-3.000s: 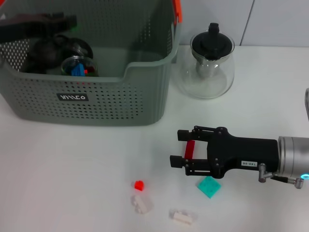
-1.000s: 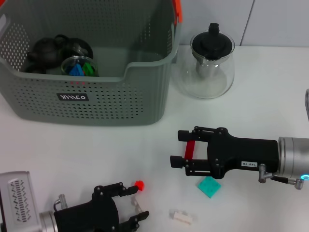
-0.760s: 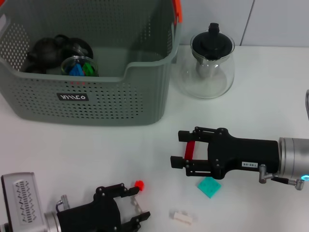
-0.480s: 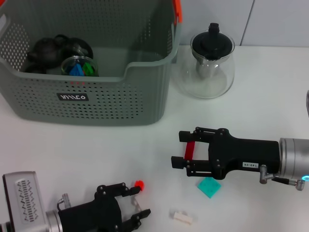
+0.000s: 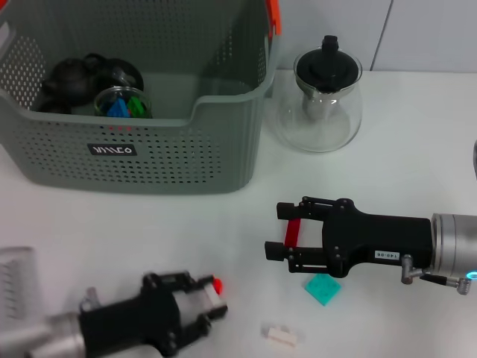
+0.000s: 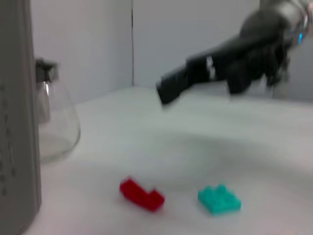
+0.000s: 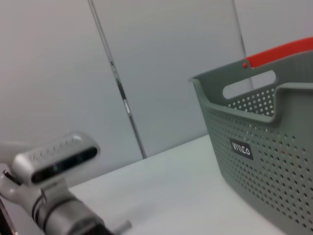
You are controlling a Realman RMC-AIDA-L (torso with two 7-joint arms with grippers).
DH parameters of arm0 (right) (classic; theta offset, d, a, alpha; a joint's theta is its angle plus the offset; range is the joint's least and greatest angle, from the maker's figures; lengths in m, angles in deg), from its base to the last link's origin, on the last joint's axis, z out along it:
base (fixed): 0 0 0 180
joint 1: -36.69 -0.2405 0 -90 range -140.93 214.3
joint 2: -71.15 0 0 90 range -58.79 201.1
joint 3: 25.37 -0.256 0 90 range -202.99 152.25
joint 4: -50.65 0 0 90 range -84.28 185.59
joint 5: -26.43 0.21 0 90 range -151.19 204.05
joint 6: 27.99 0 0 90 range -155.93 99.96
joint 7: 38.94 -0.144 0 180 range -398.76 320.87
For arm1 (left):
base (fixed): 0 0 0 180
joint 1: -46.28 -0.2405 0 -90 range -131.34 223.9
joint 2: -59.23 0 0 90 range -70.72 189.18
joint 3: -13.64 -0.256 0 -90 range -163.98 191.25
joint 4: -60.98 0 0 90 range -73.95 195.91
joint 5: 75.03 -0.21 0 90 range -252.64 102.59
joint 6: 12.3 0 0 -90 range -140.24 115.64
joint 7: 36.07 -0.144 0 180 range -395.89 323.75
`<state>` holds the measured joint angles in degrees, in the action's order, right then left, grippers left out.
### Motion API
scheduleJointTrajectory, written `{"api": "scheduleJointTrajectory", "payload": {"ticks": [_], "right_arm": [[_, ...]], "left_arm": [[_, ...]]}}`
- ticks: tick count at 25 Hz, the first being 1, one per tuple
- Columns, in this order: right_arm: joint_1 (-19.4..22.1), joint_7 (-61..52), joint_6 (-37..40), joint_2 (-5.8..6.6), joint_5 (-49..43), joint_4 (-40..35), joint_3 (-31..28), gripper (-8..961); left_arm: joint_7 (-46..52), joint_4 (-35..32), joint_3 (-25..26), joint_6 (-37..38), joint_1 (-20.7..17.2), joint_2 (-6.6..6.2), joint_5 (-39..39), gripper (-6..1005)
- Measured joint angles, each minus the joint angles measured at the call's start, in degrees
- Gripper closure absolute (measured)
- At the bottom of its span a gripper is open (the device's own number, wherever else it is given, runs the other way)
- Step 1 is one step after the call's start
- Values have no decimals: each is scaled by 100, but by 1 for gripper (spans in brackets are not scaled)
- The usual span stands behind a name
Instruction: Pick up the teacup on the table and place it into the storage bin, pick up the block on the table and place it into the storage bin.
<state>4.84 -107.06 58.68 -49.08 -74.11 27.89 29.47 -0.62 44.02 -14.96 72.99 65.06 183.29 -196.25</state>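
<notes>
Since half a second ago the left tool (image 5: 200, 317), lower left of the head frame, has drawn back a little and now holds the pale block (image 5: 211, 302), its fingers pressed against that block's sides, with a small red block (image 5: 218, 284) just beside its upper edge; the right tool (image 5: 276, 230) has held its place at centre right, fingers spread, hovering over a flat red block (image 5: 294, 230). Storage bin (image 5: 223, 142): grey perforated basket, orange handle (image 5: 273, 16) at its far right corner, black label (image 5: 113, 150) on the front wall; occupies the upper left of the head frame. Contents: a dark teapot (image 5: 63, 78) at the back left, a clear glass teacup (image 5: 121, 101) in front of it, and inside the teacup a blue piece (image 5: 118, 109) and a green piece (image 5: 136, 105). Glass pitcher (image 5: 320, 104): clear, black lid with an inner strainer, standing on the white counter (image 5: 417, 134) just to the right of the bin, holding nothing else visible. Loose on the counter: a teal block (image 5: 322, 289) under the right tool's body and a white block (image 5: 282, 334) at lower centre. The left wrist view shows the red and teal blocks side by side, apart.
</notes>
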Motion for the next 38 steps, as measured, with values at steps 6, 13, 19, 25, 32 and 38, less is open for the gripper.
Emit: {"api": "scheduleJointTrajectory", "payload": {"ticks": [6,13,19,25,32,38], "right_arm": [[4,0,-1,0,-1,0,0,162],[15,0,-4,-2,-1,0,0,162],[-3,0,-14,0,15,0,-7,162],[11,0,-16,0,18,0,-9,162],[12,0,-19,1,18,0,-9,161],[19,0,-19,1,17,0,-9,161]], "left_arm": [[1036,-1108,1117,2354,-68,-176,87,571],[4122,-1982,2056,3102,556,-763,1644,556],[5796,-3026,1263,1551,1287,-1042,1313,544],[6855,-4207,-149,99,1453,-898,455,532],[7348,-4862,-767,-1042,1370,-399,-295,517],[7215,-4841,-533,-696,1072,-379,710,505]]}}
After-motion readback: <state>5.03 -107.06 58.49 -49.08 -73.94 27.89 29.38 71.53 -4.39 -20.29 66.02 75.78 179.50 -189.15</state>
